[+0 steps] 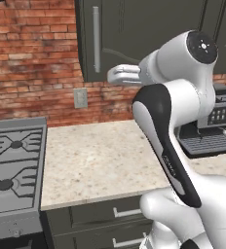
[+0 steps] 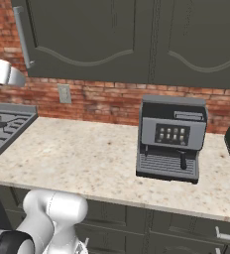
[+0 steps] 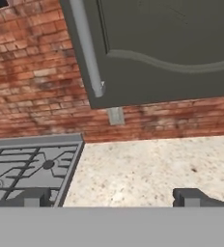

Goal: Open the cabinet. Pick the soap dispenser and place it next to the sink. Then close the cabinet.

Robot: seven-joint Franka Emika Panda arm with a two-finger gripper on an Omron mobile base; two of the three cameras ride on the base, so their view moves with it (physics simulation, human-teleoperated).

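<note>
Brick wall behind speckled counter [image 1: 100, 160]; cabinet [image 3: 167, 48] shut, silver handle [image 3: 87, 46] at its left edge. Gripper [image 3: 111, 197] released, jaws wide, empty, above counter near stove [image 3: 27, 166]. Coffee machine [image 2: 170, 139] panel markings unreadable.
</note>
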